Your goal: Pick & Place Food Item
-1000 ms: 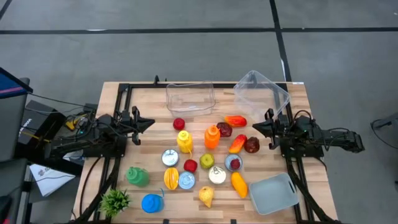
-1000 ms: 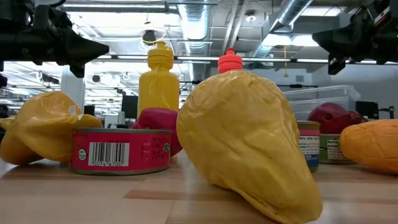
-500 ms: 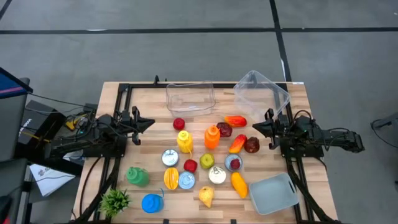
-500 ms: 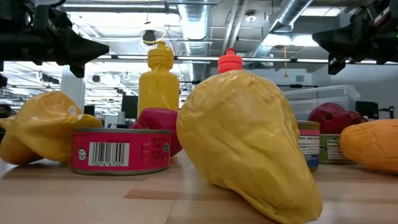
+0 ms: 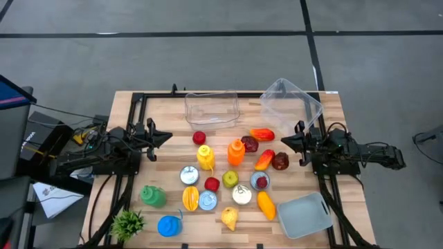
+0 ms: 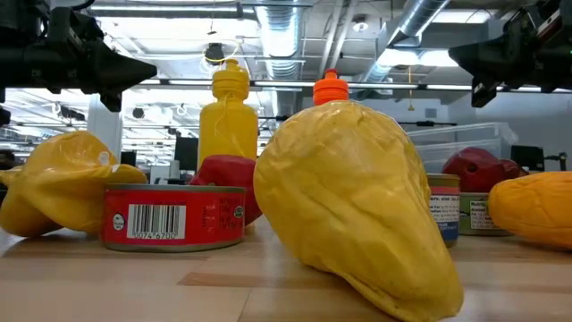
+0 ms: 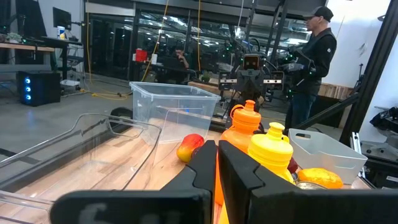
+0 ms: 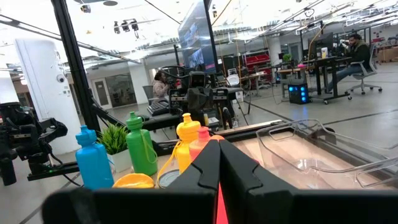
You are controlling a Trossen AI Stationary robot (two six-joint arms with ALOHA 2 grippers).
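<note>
Many toy foods lie in the table's middle: a red apple (image 5: 199, 137), an orange-red pepper (image 5: 262, 134), a dark red fruit (image 5: 279, 161), a green apple (image 5: 230, 179), and a yellow pear (image 5: 229, 218) that fills the low view (image 6: 357, 206). A yellow bottle (image 5: 205, 156) and an orange bottle (image 5: 236, 151) stand upright among several cans. My left gripper (image 5: 166, 136) hovers shut at the table's left side, level and pointing right (image 7: 217, 180). My right gripper (image 5: 282, 140) hovers shut at the right side, pointing left (image 8: 218, 174). Neither touches anything.
Two clear plastic bins sit near the far edge, one flat (image 5: 212, 108) and one tilted (image 5: 291, 102). A grey bin (image 5: 304, 215) lies at the near right corner. A green bottle (image 5: 153, 196), a blue bottle (image 5: 169, 225) and a small plant (image 5: 128, 223) stand near left. A person (image 7: 311, 56) stands beyond the table.
</note>
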